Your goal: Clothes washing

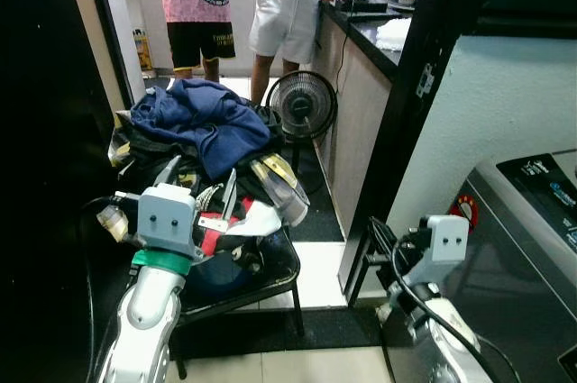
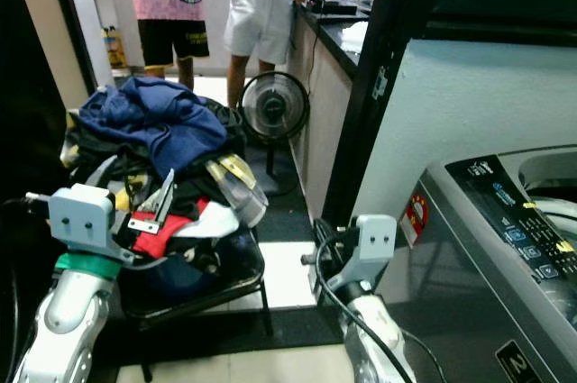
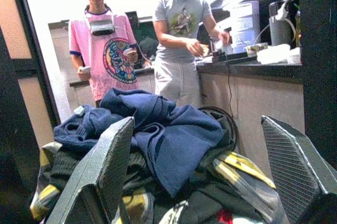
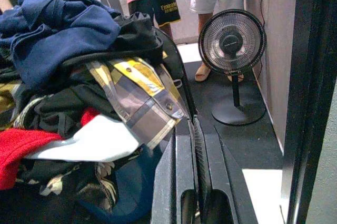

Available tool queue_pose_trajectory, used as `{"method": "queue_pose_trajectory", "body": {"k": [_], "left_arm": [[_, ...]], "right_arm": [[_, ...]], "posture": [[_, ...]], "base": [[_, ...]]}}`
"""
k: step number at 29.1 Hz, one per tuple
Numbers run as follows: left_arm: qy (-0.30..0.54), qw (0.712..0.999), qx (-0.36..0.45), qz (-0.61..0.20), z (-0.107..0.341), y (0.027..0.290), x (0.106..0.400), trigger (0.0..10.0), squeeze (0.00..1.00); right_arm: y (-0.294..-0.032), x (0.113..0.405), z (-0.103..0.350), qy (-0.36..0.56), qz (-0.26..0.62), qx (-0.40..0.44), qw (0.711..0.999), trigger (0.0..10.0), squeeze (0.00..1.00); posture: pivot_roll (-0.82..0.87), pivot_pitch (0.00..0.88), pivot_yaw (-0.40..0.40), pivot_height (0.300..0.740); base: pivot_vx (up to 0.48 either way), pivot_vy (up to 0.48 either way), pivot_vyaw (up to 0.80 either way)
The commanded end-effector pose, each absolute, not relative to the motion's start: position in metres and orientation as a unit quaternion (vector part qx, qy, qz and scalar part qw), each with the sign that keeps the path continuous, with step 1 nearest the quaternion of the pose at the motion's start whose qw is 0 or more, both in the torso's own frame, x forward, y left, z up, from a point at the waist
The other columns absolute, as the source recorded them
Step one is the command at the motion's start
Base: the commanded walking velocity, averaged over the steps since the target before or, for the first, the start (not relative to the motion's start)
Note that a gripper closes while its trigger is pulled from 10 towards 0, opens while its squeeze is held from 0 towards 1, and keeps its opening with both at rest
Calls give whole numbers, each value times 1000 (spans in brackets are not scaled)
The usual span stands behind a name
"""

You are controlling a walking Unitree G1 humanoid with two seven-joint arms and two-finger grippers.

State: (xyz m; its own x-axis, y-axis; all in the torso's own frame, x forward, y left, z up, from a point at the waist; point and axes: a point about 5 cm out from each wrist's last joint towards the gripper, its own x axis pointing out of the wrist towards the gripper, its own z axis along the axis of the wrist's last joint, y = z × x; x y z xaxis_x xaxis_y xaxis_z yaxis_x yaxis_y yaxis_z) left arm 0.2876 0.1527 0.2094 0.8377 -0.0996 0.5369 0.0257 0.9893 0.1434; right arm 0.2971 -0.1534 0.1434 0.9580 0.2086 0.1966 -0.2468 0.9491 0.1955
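Navy sweatshirt [image 1: 209, 122] tops your laundry pile [image 1: 203, 189], heaped on a black chair [image 1: 270, 279] at your 11 o'clock. Left end effector [image 1: 196, 186] is spread wide at the pile's near edge, grasping nothing. Right end effector [image 4: 194, 168] is clenched, empty. Washing machine [image 2: 505, 248] at 3 o'clock. Risk: loose heap may slide off when you pull one garment.

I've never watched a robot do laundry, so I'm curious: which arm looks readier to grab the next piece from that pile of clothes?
The left. Its gripper is at the clothes pile, fingers spread open toward the blue garment. The right gripper sits lower beside the pile, fingers pressed together.
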Motion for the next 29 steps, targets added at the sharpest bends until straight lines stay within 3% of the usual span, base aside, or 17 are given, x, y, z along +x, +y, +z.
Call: {"method": "queue_pose_trajectory", "body": {"k": [1, 11, 20, 26, 29], "left_arm": [[-284, 956, 66, -37, 209, 155, 281, 10000, 0], [-245, 968, 44, -27, 196, 155, 273, 10000, 0], [-112, 990, 54, 61, 159, 172, 293, 10000, 0], [-134, 986, 52, 86, 159, 170, 292, 10000, 0], [-144, 985, 27, 93, 156, 167, 289, 10000, 0]], "right_arm": [[-156, 292, 133, -71, 110, 110, 985, 10000, 0], [-158, 290, 138, -84, 112, 115, 984, 10000, 0], [-159, 303, 148, -109, 84, 96, 986, 10000, 0], [-177, 304, 143, -104, 2, 98, 990, 10000, 0], [-178, 303, 141, -102, 2, 98, 990, 10000, 0]], "posture": [[-31, 15, 8, 740], [-26, 8, -1, 740], [-24, 0, -8, 740], [-21, 0, -11, 740], [-23, 0, -11, 740]], "base": [[0, 0, 0], [0, 0, 0], [0, 0, 0], [0, 0, 0], [0, 0, 0]]}}
